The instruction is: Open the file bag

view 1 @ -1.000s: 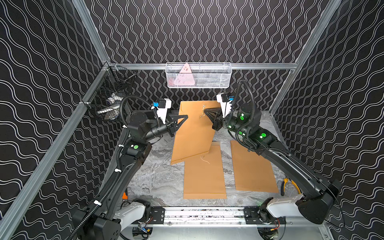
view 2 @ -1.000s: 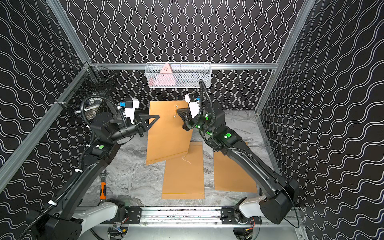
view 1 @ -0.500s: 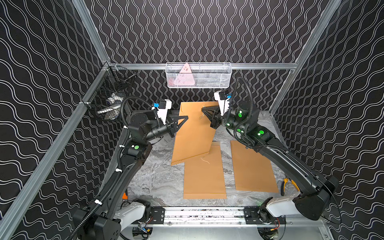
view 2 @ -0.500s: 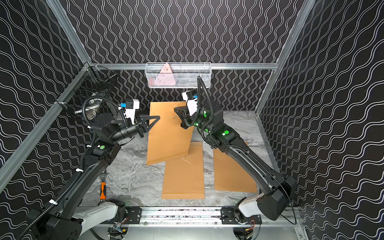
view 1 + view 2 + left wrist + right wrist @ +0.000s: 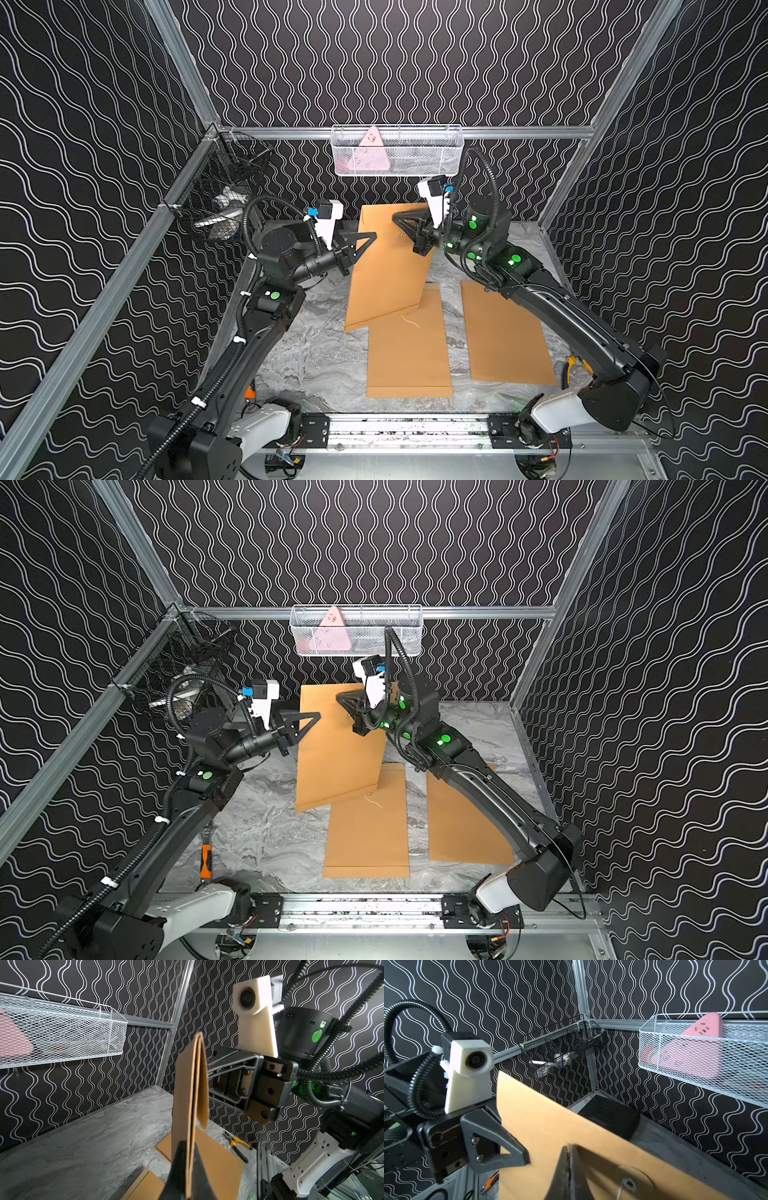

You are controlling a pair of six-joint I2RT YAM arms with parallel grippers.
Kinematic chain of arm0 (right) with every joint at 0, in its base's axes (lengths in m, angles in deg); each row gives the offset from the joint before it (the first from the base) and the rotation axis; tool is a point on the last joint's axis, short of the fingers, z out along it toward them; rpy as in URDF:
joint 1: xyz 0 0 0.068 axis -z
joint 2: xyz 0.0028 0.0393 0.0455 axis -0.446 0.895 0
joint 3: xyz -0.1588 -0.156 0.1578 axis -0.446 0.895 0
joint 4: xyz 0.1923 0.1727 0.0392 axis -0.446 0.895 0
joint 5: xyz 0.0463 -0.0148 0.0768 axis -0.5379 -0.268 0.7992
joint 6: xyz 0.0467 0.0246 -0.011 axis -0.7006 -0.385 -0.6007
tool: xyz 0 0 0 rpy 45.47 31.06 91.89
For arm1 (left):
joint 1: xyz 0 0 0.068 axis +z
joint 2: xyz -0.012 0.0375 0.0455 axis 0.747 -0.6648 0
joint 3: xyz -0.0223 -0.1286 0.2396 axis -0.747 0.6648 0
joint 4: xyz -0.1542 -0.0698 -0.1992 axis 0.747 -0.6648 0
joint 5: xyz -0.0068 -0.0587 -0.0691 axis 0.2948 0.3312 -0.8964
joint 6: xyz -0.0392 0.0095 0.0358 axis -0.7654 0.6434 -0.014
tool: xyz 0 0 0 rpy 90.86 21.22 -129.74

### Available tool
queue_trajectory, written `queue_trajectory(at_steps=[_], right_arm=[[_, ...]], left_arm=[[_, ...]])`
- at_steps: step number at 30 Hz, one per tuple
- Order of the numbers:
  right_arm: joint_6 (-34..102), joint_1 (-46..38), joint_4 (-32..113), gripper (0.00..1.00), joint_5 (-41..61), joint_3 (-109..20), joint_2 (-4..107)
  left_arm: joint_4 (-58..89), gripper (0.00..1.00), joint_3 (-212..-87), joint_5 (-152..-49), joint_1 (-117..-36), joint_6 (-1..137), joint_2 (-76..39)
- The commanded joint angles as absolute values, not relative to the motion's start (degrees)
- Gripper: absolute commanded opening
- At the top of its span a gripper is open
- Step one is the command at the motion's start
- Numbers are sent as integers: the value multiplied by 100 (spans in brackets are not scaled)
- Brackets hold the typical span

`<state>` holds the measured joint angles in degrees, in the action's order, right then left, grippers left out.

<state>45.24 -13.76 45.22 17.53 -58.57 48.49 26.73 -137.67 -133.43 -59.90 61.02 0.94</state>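
A brown file bag [image 5: 386, 270] [image 5: 336, 746] is held upright and tilted, its lower corner clear of the table. My left gripper [image 5: 374, 235] [image 5: 189, 1144] is shut on the bag's left edge, one finger on each face. My right gripper [image 5: 395, 216] [image 5: 569, 1147] is shut near the bag's top, its tips in front of the bag by the clasp. The flap stands a little away from the bag's body. The round clasp button [image 5: 629, 1184] shows on the face below the flap, with a thin string hanging from it.
Two more brown bags lie flat on the marble table, one in the middle [image 5: 409, 349] and one to the right [image 5: 505, 332]. Yellow pliers [image 5: 236, 1144] lie at the right edge and an orange-handled tool [image 5: 205, 862] at the left. A white mesh basket [image 5: 397, 151] hangs on the back wall, a black one [image 5: 220, 195] on the left.
My right gripper has moved up and to the left across the top of the bag. The left gripper and the bag have stayed almost still.
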Motion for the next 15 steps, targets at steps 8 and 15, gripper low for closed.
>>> queue_trajectory(at_steps=[8,15], right_arm=[[4842,-1429,5032,6,996,-5542,4339],[5306,-1369,5708,23,348,-5319,4019]], left_arm=[[2630,0,-13900,-13358,-5987,6400,98],[1684,0,-14579,-13598,-5992,7210,-38]])
